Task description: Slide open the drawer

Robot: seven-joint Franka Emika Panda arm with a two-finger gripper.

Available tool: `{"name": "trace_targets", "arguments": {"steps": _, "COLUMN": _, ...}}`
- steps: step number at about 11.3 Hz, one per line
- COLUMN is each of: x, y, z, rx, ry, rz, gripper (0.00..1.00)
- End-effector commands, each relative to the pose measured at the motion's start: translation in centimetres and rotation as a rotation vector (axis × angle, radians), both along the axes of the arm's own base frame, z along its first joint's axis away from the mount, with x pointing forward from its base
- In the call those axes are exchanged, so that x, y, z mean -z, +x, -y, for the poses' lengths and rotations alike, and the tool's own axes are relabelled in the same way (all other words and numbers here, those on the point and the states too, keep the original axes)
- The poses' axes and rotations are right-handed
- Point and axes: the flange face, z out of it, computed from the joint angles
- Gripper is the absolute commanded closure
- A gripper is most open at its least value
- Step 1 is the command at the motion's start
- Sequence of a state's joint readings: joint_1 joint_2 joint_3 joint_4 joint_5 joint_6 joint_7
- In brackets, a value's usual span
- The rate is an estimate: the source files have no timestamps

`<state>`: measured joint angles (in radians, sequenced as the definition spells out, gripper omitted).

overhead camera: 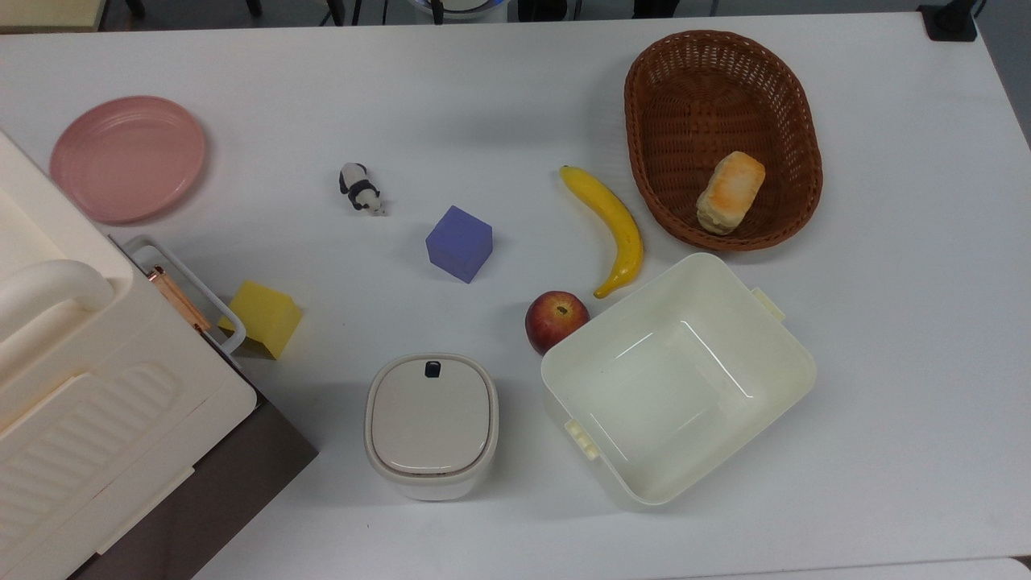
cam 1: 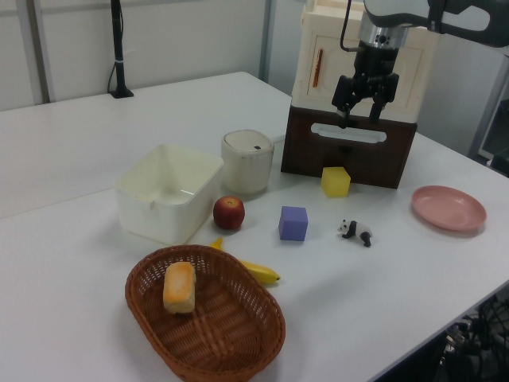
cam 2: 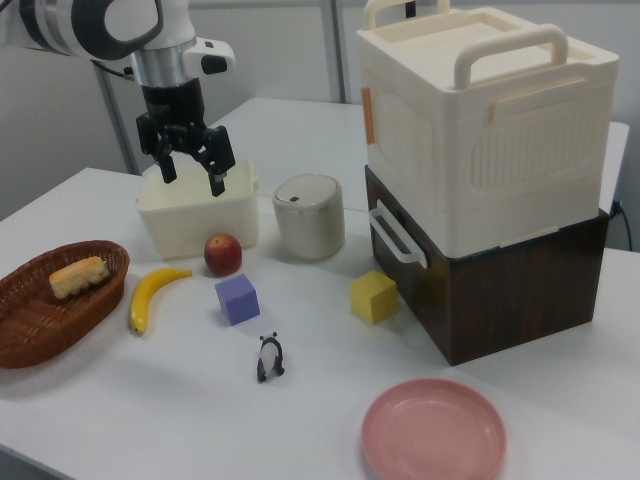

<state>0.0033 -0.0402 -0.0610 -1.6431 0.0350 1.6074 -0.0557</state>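
The drawer is the dark brown front of the low cabinet, and it sits flush and closed. Its white loop handle sticks out from the front, seen also as the handle and the handle. My gripper hangs open in the air, fingers pointing down and holding nothing. In the left view it overlaps the cream box just above the handle. In the right view the gripper is high and well off to the right view's left of the drawer, with nothing touching.
A yellow cube lies right before the handle. A cream box sits on the cabinet. Nearby stand a lidded container, a cream tub, an apple, a banana, a purple cube, a toy panda, a pink plate and a basket holding bread.
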Motion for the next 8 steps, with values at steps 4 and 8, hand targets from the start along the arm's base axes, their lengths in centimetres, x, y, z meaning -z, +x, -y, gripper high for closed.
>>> {"name": "trace_targets", "arguments": {"steps": 4, "x": -1.14, "y": -1.71, "z": -0.38, "rx": -0.087, "ry": -0.048, "rz": -0.032, "gripper": 0.0}}
{"name": "trace_targets", "arguments": {"steps": 8, "x": -1.07, "y": -1.84, "z": -0.25, "rx": -0.058, "ry": -0.016, "rz": -0.033, "gripper": 0.0}}
